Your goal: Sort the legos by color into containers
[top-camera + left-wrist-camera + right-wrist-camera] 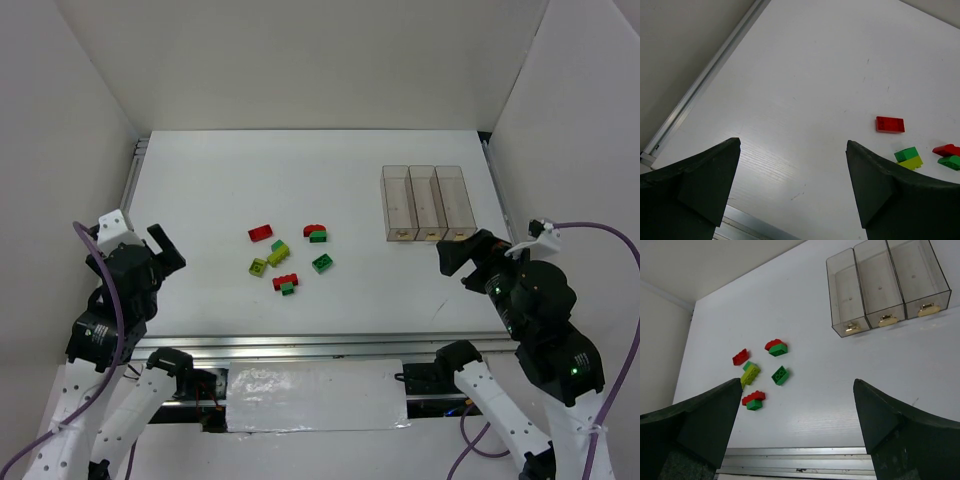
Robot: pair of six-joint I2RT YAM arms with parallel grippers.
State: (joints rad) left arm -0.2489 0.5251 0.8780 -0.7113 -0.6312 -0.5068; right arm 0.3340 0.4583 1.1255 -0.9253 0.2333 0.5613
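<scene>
Several legos lie loose in the middle of the table: a red brick (260, 233), a red piece on a green one (317, 234), a yellow-green brick (278, 254), a small yellow-green one (259, 267), a green brick (322, 263) and a red-on-green pair (286, 283). The three clear containers (411, 200) stand joined at the back right and look empty in the right wrist view (860, 290). My left gripper (165, 250) (793, 141) hovers open at the table's left, apart from the red brick (890, 124). My right gripper (453, 257) (798, 380) hangs open just in front of the containers.
The white table (200, 190) is boxed in by white walls on the left, back and right. An aluminium rail (330, 348) runs along the near edge, another along the left edge (700, 82).
</scene>
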